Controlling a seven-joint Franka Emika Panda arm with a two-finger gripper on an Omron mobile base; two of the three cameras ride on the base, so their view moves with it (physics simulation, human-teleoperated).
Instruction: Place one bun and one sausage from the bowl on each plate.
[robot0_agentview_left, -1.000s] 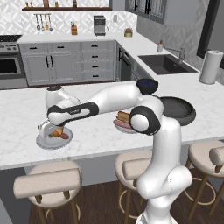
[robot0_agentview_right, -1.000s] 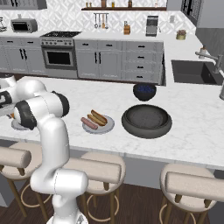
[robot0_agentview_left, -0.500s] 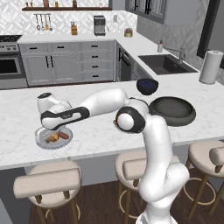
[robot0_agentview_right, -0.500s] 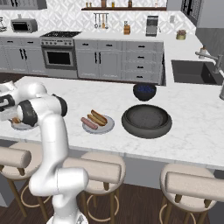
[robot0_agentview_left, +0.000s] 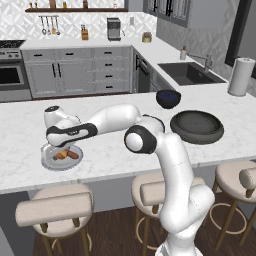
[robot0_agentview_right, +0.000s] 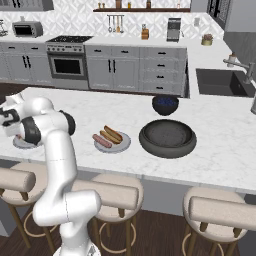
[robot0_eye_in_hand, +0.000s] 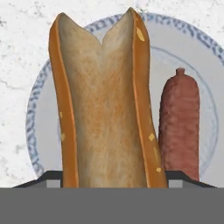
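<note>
The jaws (robot0_eye_in_hand: 112, 180) stood wide around a bun (robot0_eye_in_hand: 105, 105), one tip at each side, above the left plate (robot0_agentview_left: 51, 162) on the surface (robot0_agentview_left: 115, 160). A sausage (robot0_eye_in_hand: 180, 127) lay on that plate beside the bun. The second plate (robot0_agentview_right: 119, 146) carried a bun (robot0_agentview_right: 113, 133) and sausage (robot0_agentview_right: 101, 141); the bowl (robot0_agentview_right: 165, 104) stood behind.

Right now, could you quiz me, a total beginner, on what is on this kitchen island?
1. True or false: the plate near the big dark pan already has a bun and a sausage.
2. What lies beside the bun under the gripper? A) spoon B) sausage C) cup
3. What colour is the bowl?

Key: 1 true; 2 B; 3 dark navy.
</note>
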